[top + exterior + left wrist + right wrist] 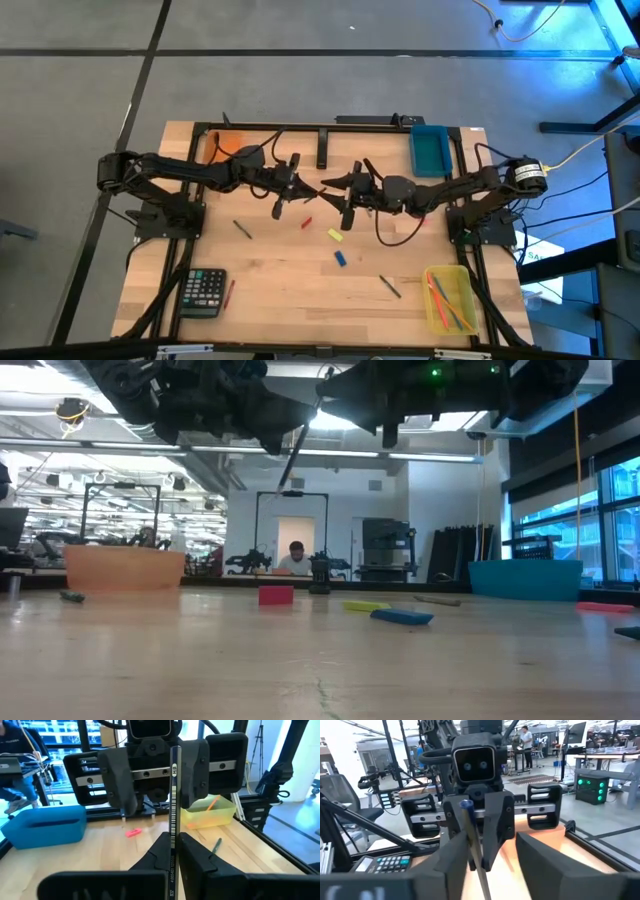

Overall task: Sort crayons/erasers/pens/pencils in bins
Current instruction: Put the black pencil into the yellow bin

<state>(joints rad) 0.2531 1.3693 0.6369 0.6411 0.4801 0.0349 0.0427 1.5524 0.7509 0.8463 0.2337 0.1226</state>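
— Bins first: how many do we count?
— Three. The orange bin (228,146) sits behind the left gripper (284,192), the teal bin (430,150) behind and outward of the right gripper (340,197), and the yellow bin (450,298) well in front of the right gripper, at the table's corner, with several coloured sticks in it.
— Erasers?
— Four: a yellow eraser (335,236) and a blue eraser (341,258) lie just in front of the right gripper, and a pink eraser (133,833) lies below it on the teal bin's side.
— The fourth?
— We see one red eraser (307,222), in front of the gap between the two grippers.
— And long sticks?
— One pencil (173,820) is pinched between the left gripper's fingers (200,857). Three more lie loose: a dark stick (242,229) in front of the left gripper, another dark stick (390,287) in front of the right one near the yellow bin, and a red stick (230,292) touching or just beside the calculator (205,292).
— What stands in the way?
— The right gripper faces the left one closely, its fingers partly open and holding nothing. A black bar (322,148) lies behind both.
— How does the held pencil point?
— Its long axis is steep, a little tilted. The lower end hangs down, well clear of the wood.
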